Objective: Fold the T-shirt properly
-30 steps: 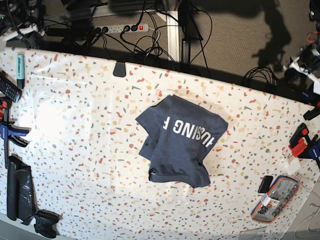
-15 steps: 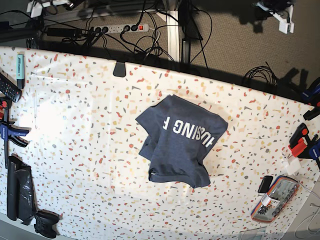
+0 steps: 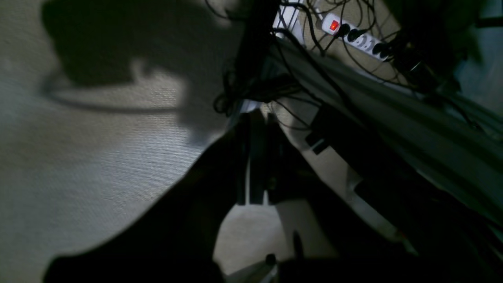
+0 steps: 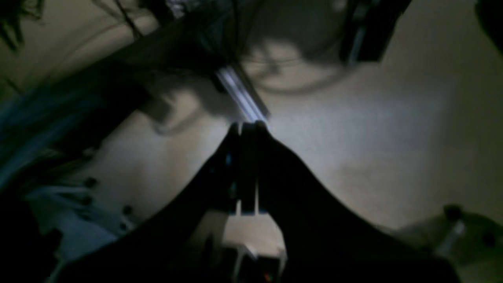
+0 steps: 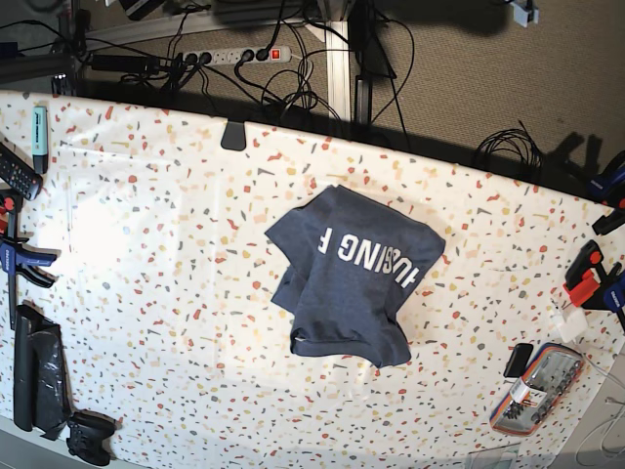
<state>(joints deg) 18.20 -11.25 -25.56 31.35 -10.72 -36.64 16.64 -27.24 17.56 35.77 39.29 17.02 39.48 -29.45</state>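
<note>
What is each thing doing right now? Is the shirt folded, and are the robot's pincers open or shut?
T-shirt: folded into a rumpled bundle, white lettering up, lying on the table, nothing touching it.
Left pincer: shut, empty, pointing at the floor off the table.
Right pincer: shut, empty, away from the shirt.
Power strip: switch glowing red, plugs in.
Black bag: lying flat at the table's edge.
</note>
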